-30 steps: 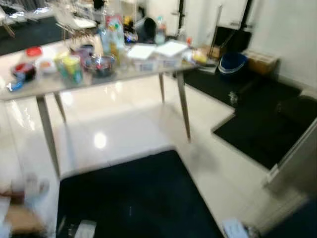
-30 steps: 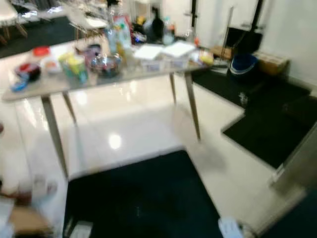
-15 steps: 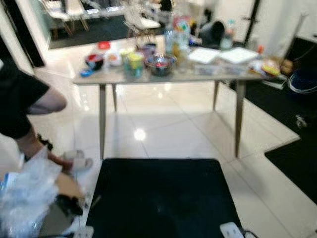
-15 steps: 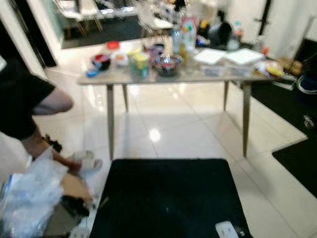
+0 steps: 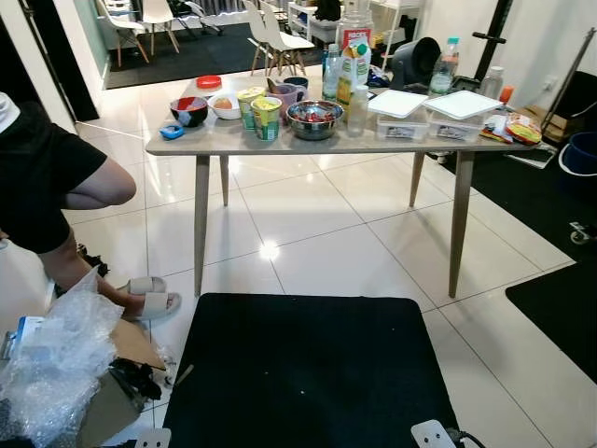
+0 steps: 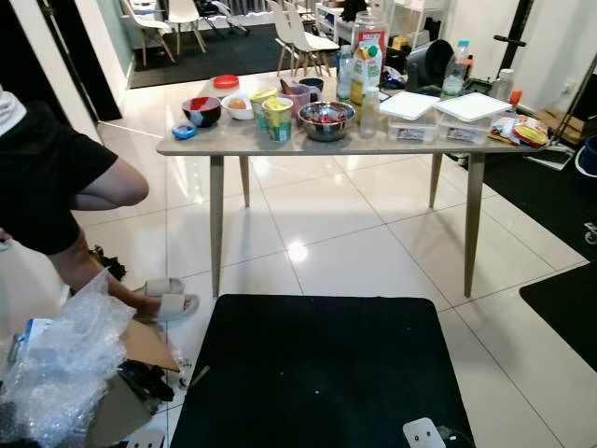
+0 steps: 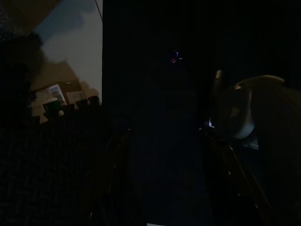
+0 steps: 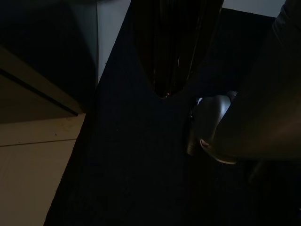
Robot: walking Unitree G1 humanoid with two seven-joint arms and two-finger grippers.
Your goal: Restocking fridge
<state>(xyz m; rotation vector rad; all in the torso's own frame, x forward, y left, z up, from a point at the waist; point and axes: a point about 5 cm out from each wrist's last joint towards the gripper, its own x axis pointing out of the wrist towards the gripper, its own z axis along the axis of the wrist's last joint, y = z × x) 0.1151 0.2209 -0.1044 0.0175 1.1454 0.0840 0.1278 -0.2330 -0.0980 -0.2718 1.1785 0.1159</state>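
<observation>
Nearest, a black mat (image 5: 308, 373) is spread on the white tiled floor directly ahead. At the near left a heap of bubble wrap (image 5: 51, 359) and an opened cardboard box (image 5: 117, 392) are seen, with a person (image 5: 42, 201) in black shorts bent over them, one sandalled foot (image 5: 149, 301) beside the mat. Both arms are judged to hang idle; the left claw (image 7: 164, 179) is made out only as dim dark fingers over the mat, and the right claw (image 8: 171, 61) as a dark tapered shape above it. Whether either is released or clenched cannot be told from these dark views.

Beyond the mat stands the counter (image 5: 187, 147), its long axis running left to right across the view. The goods to be restocked are judged to be those set on it, well apart from both claws and straight ahead, so neither arm is clearly nearer. From left to right a dark bowl with red inside (image 5: 189, 110), a white bowl (image 5: 225, 106), two printed cups (image 5: 259, 114), a steel bowl (image 5: 314, 119), bottles and a carton (image 5: 347, 75), and two lidded clear boxes (image 5: 429, 114) are seen. A walk forward across the mat is judged to be needed before any reach. Farthest, white chairs (image 5: 280, 33) are seen on a dark rug.
</observation>
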